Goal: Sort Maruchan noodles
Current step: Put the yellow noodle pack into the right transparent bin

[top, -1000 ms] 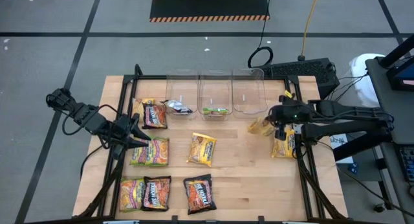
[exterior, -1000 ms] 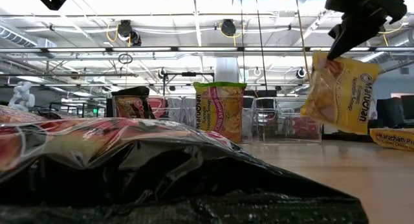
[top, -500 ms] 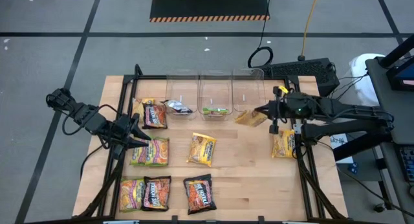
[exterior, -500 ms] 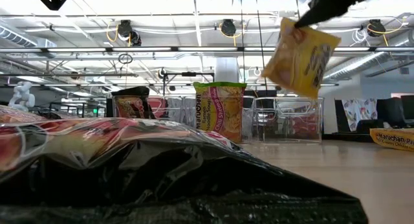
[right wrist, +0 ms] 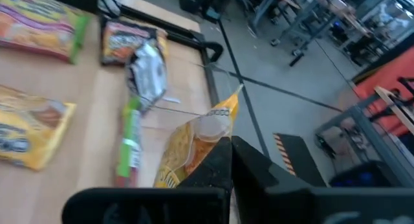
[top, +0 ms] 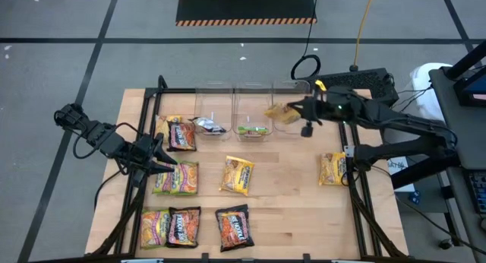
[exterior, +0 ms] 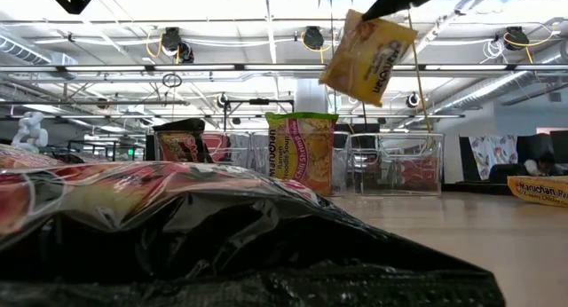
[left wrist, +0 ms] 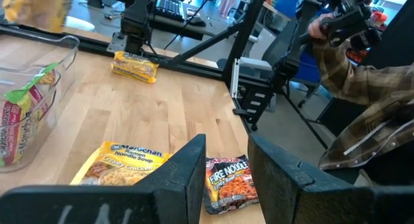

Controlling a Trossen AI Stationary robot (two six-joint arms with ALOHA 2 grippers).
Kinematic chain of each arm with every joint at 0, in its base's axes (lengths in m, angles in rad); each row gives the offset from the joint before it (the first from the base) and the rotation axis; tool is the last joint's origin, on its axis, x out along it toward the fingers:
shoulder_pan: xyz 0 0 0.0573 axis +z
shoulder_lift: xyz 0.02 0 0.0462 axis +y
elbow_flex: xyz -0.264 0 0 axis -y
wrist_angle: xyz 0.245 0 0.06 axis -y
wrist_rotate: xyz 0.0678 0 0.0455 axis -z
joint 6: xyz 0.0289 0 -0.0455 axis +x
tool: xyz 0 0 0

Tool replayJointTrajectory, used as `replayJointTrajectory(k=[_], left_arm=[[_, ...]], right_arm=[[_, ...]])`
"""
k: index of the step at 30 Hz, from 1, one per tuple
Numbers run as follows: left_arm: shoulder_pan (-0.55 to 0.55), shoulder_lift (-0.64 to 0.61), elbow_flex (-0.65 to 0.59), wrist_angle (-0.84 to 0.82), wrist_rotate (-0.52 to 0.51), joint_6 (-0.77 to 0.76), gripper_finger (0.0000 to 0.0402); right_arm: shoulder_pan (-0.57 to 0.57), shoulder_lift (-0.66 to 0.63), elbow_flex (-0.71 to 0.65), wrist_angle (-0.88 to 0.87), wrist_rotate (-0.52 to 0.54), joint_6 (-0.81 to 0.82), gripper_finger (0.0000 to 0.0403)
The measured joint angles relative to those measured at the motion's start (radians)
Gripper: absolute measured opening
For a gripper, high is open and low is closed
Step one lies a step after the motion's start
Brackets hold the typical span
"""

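My right gripper [top: 296,111] is shut on a yellow Maruchan packet [top: 280,114], which hangs high over the rightmost of three clear bins [top: 292,103]. In the low view the packet [exterior: 368,57] hangs well above the bin tops. My left gripper [top: 168,163] stands open at the table's left over a lime-green packet [top: 176,179], touching nothing. Other packets lie flat on the table: a yellow one [top: 238,175], another yellow one [top: 332,169], and black ones [top: 233,227] near the front. My right gripper pinches the yellow packet between its two fingers at an upper corner [exterior: 359,17]. In the right wrist view the crinkled end [right wrist: 206,146] sits right at the fingertips. The fingers come from the table's right, slanting slightly down. The packet hangs tilted below them, lifted clear.
The left bin holds a silver-white packet [top: 209,125] and the middle bin a lime-green one [top: 252,130]. More packets lie at the far left [top: 181,134] and front left [top: 156,226]. A person's sleeve [left wrist: 362,88] shows beyond the table's front side.
My right gripper has risen and gone toward the table's far edge and leftward, rolling as it went, still shut. The yellow packet has gone with it, from low beside the right bin to high over that bin, swinging and tilting.
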Motion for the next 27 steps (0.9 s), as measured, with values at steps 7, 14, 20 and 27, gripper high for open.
replayJointTrajectory(k=[7,14,20,27], left_arm=[[0.000,0.000,0.000,0.000,0.000,0.000,0.0122],[0.000,0.000,0.000,0.000,0.000,0.000,0.0122],[0.000,0.000,0.000,-0.001,0.000,-0.002,0.0122],[0.000,0.000,0.000,-0.001,0.000,-0.002,0.0122]], right_arm=[[-0.106,0.049,-0.006,-0.021,-0.074,-0.007,0.0000],[-0.181,0.081,-0.006,-0.070,-0.137,-0.019,0.0000],[-0.234,0.094,-0.007,-0.123,-0.186,-0.042,0.0000],[-0.264,0.094,-0.007,-0.220,-0.215,-0.041,0.0000]])
